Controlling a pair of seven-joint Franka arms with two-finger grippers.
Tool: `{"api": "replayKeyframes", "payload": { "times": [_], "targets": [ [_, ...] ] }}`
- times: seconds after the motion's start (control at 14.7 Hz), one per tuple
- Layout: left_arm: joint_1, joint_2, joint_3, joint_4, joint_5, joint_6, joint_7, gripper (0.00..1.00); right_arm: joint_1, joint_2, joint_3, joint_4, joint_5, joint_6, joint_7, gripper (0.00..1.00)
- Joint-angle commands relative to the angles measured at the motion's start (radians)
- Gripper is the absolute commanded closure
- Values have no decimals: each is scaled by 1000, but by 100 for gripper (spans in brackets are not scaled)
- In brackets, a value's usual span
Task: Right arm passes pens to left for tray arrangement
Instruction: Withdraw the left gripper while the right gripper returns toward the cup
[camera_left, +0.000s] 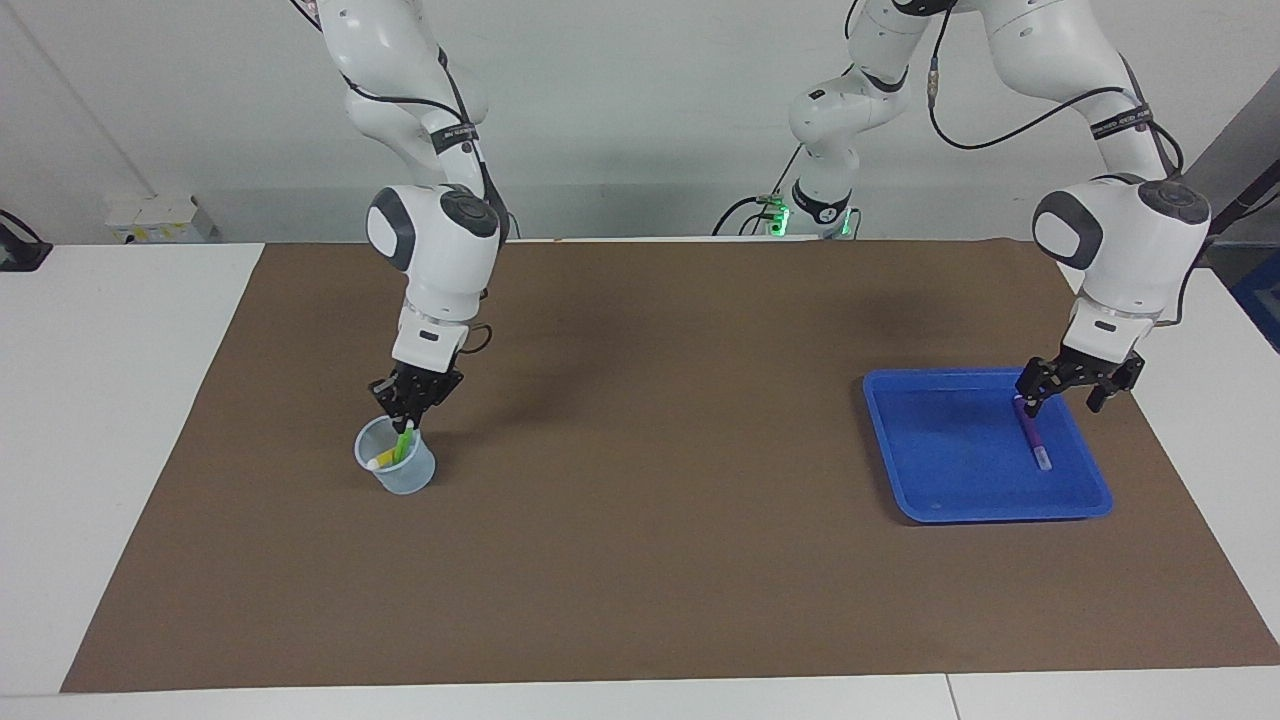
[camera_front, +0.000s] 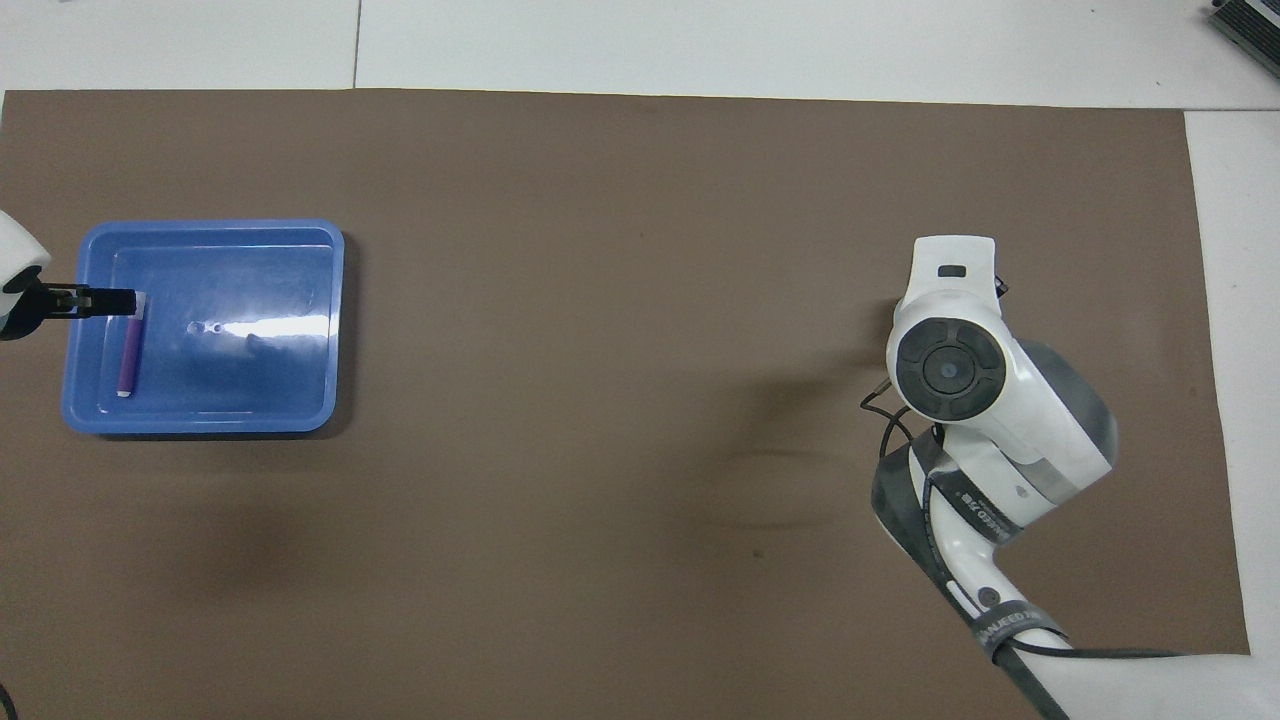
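R gripper is pinching the slim green marker pen in the translucent pale-blue cup, needing a straight lift for handover; L gripper, open & empty, is hanging over the shallow blue plastic tray w/ the purple pen

Overhead view: right arm's wrist housing hides right gripper, cup and its pens | left gripper partly cut off by picture edge | facing view: lower ends of green pen and yellow pen obscured inside cup
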Motion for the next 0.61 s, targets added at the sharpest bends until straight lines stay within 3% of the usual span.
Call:
{"api": "replayKeyframes", "payload": {
  "times": [0.0, 0.34, 0.54],
  "targets": [
    [6, -28, -4, -5, -20, -76, -95, 0, -11, -10, 7, 60, -4, -74, -70, 100],
    [6, -37, 0, 34, -163, -211, -223, 0, 0, -34, 8, 181, 194, -259, -222, 100],
    [5, -48, -1, 67, -164, -308, -346, 0, 0, -63, 46, 206, 211, -349, -225, 100]
  ]
}}
